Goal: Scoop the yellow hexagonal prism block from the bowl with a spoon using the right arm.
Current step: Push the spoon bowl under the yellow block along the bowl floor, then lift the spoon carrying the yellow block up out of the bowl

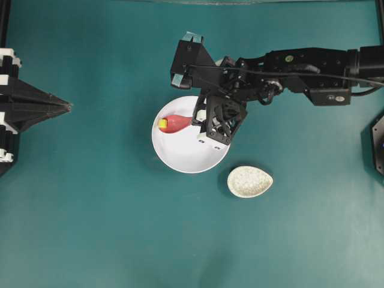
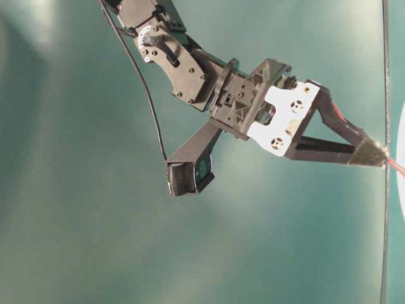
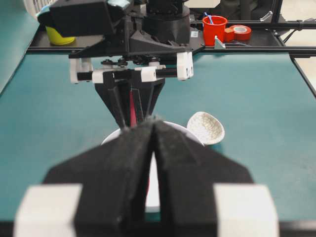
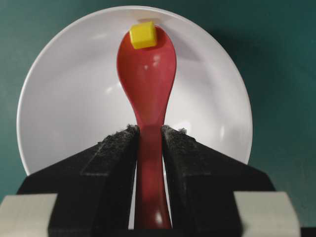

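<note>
One teal table bears the bowl; right gripper pinches the spoon; left gripper pressed together; no legible writing.

Yellow block, glossy red spoon, plain white bowl, speckled cream spoon rest, teal table

**Teal worktop, black frame, clutter at the back**

A teal worktop fills the overhead view, evenly lit with soft glare patches. In the left wrist view, a black frame rail borders its far edge. Beyond the rail stand a red cup, a roll of red tape just beside it, and a yellow container at the far left.
</note>
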